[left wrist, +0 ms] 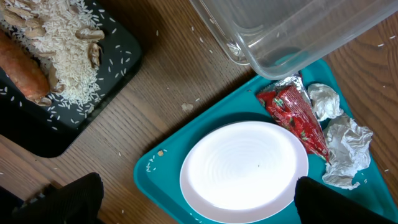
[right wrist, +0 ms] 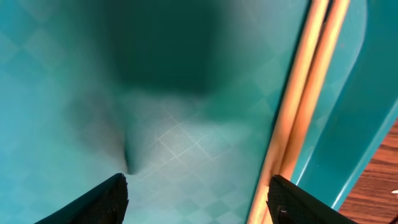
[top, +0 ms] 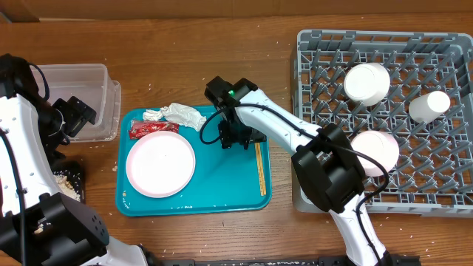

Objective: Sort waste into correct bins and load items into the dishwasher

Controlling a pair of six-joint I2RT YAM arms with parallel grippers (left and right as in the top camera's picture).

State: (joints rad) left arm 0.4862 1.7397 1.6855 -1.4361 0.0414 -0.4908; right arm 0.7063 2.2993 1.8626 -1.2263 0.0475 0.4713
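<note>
Right tool [right wrist: 198, 199] hangs open low over the teal tray [top: 222, 193] — chopsticks [top: 260, 168] just beside it, along the tray's right edge. Left tool [top: 77, 112] spread open beside the tub [top: 74, 68]; plate [top: 160, 164], wrapper [top: 151, 130] and tissues [top: 177, 114] lie on the tray.

This looked like a robotics lab bench staged as a dish-clearing station. A wood-grain table [top: 185, 52] filled the frame. The left arm [top: 18, 125] and right arm [top: 273, 122], both white, reached over it. A grey dish rack [top: 310, 59] sat at right, a teal tray [top: 222, 185] at centre and a clear tub [top: 74, 74] at upper left.
</note>
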